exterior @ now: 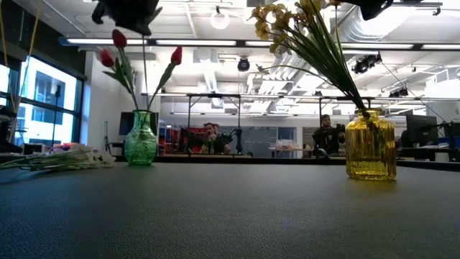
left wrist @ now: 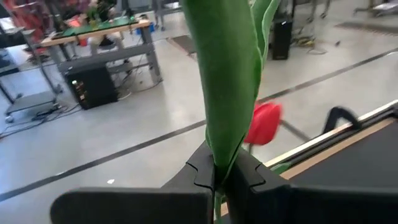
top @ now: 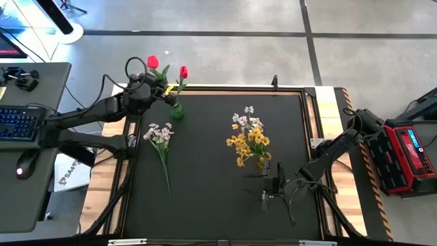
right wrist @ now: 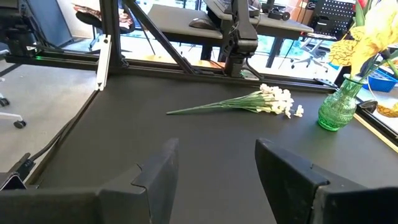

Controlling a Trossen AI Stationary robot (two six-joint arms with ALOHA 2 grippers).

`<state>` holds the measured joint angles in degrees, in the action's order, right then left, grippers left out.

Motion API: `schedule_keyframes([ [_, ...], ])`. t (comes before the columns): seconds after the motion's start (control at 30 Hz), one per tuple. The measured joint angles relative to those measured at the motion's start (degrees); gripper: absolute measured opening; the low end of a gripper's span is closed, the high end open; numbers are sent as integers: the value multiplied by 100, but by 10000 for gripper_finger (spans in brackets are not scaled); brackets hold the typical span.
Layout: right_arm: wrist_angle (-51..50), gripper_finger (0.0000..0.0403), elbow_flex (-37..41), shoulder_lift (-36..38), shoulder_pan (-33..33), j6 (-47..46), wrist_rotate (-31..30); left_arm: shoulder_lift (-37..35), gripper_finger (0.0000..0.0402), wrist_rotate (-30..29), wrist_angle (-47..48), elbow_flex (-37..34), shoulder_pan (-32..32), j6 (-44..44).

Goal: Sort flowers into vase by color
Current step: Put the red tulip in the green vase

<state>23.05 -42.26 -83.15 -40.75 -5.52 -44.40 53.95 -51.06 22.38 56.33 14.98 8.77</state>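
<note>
Workshop floor of pale concrete surrounds a black-topped bench [top: 218, 171] with wooden edging; desks and people show far behind in the low view.

Item 1, left: left tool [top: 151, 87], at the far left corner of the bench, above the green vase [top: 177, 111]. Fingers closed on the stem and leaf of a red tulip [top: 153, 62]; the left wrist view shows the green leaf pinched where the pads meet. Its bloom hangs out past the bench's far edge.

Item 2: green vase, near the far left corner, upright, already holding red tulips; one bloom [top: 183, 72] shows just right of the tool.

Item 3: white-pinkish bunch [top: 160, 134], lying flat on the bench near the vase, stem pointing to the near side. Not yet sorted.

Item 4, centre-right: yellow vase [exterior: 370, 144], upright, holding the yellow blossom bunch [top: 250, 142] and a white-pinkish sprig [top: 244, 120].

Item 5, right: right tool [top: 272, 184], held raised above the bench just near of the yellow vase, fingers spread wide, empty.

Handling note, as judgement: the step in hand looks like seating the held tulip in the green vase. The neck is narrow and partly filled, so the stem end should be brought directly over the opening, kept close to vertical, and lowered slowly. Release only once the stem is well inside; a sideways push on the seated tulips could tip the vase.
</note>
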Motion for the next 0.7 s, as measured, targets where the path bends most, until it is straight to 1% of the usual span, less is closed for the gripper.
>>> schedule_keyframes([
  [0.1,-1,199,0,0,0,-2,1,0,1,146,18,133,-132,49],
  [0.2,1,199,0,0,0,-2,2,2,1,154,163,136,-163,117],
  [0.3,2,199,0,0,0,-2,2,55,1,150,518,136,-93,396],
  [0.37,2,199,0,0,0,-2,2,68,1,258,771,132,-41,592],
  [0.5,4,199,0,0,0,4,2,79,0,391,857,130,12,726],
  [0.7,4,199,0,0,0,0,2,81,0,394,872,115,206,726],
])
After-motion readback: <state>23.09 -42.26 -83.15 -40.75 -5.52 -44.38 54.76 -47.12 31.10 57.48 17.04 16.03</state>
